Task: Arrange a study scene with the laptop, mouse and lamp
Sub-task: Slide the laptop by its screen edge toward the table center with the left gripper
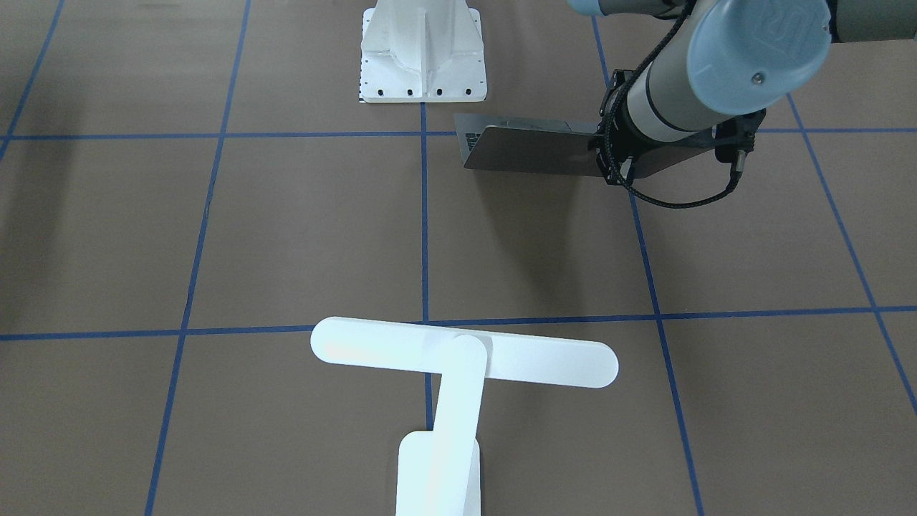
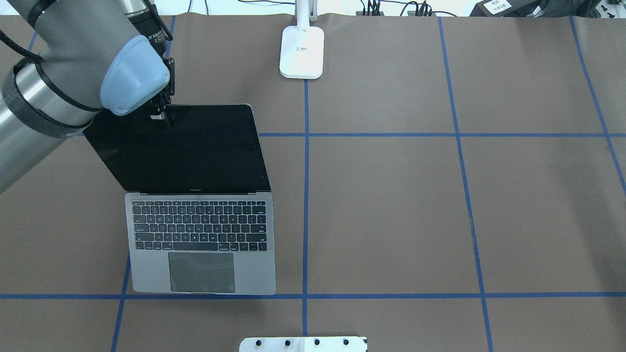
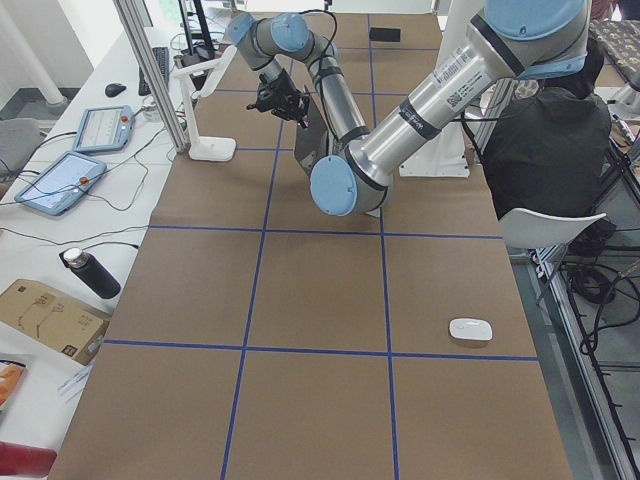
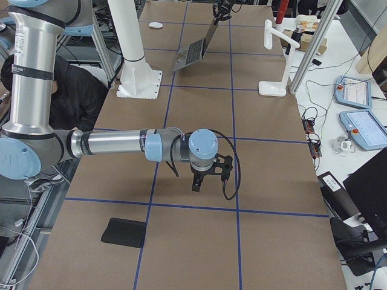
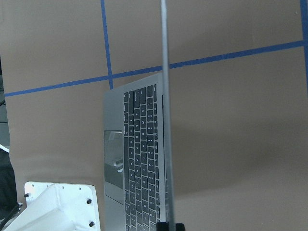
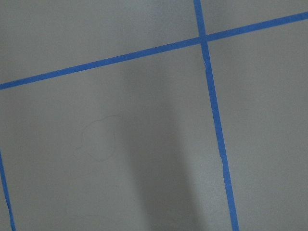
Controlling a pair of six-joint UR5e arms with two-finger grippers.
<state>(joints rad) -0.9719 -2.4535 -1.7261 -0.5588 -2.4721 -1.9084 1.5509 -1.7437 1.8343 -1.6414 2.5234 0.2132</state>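
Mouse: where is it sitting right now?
In the exterior left view the mouse lies lower right, at the table's left end near the robot-side edge, just above a blue tape line, far from the laptop.

The left hand pinches the top edge of the laptop screen, its arm reaching forward with the wrist bent down. The right hand points straight down from a level, outstretched forearm; its fingers are wide open.
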